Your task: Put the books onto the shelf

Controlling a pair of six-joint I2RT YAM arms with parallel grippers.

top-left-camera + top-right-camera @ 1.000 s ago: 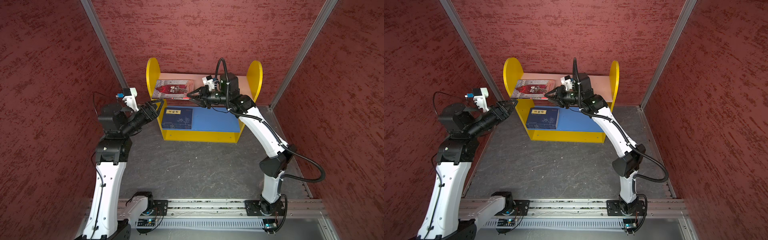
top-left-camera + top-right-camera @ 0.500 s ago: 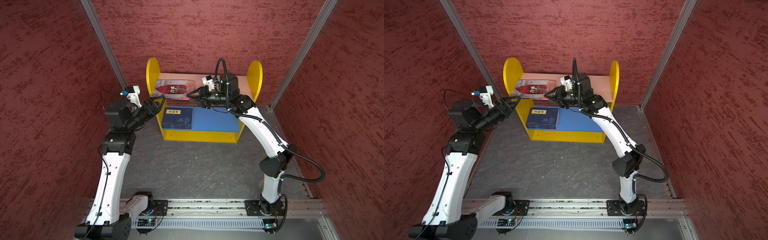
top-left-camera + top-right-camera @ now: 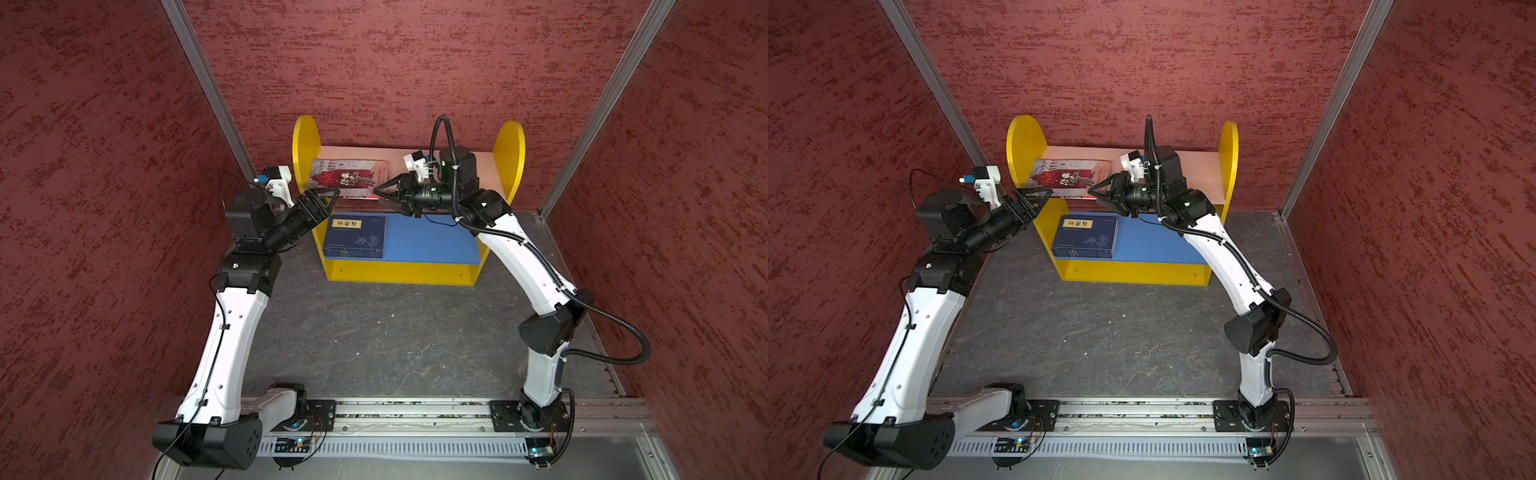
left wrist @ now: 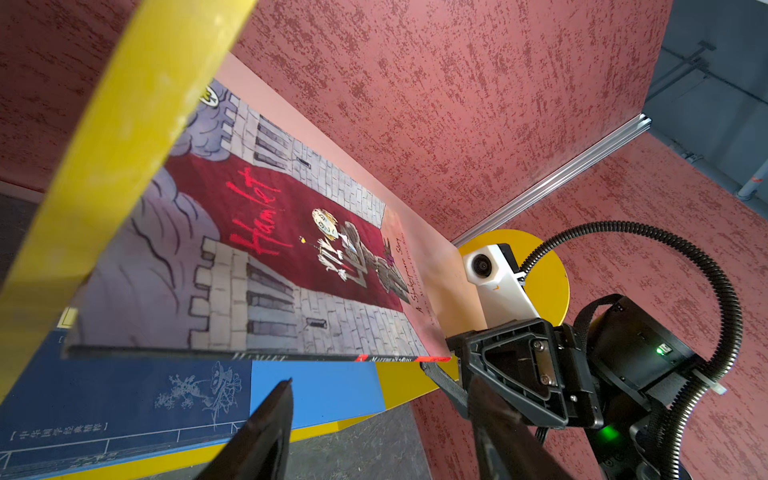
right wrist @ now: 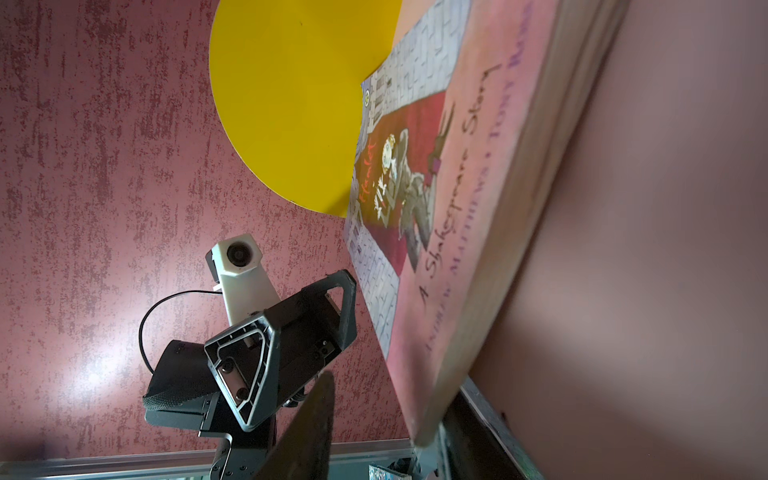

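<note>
Two sets of fingers flank one book, so read them before you move. Your pink-and-dark-red illustrated paperback (image 3: 349,178) lies flat, cover up, at the left end of the pale pink upper board (image 3: 489,174) of the small yellow-sided wooden bookshelf (image 3: 510,153). It sits next to the left side panel, with its spine along the board's front edge. That placing makes sense: flat is the steady pose for a thin, floppy paperback, and the panel keeps it square. Below, the stack of navy blue paperbacks with yellow title labels (image 3: 355,239) rests at the left end of the blue lower board (image 3: 432,245), likely for the same reason. You cannot count the stack from these views.

Your right gripper (image 3: 377,196) sits at the book's right front corner, jaws partly parted. In the right wrist view the one finger (image 5: 307,415) that shows stands clear of the cover, so you appear to have no grip, though its partner is hidden. Your left gripper (image 3: 330,198) hovers just off the left front corner, jaws wide and empty, with only air between its fingers (image 4: 266,428). Every book in view is shelved, but I judge your job now is to bring the left gripper in to the book while the right one stays at its corner.
</note>
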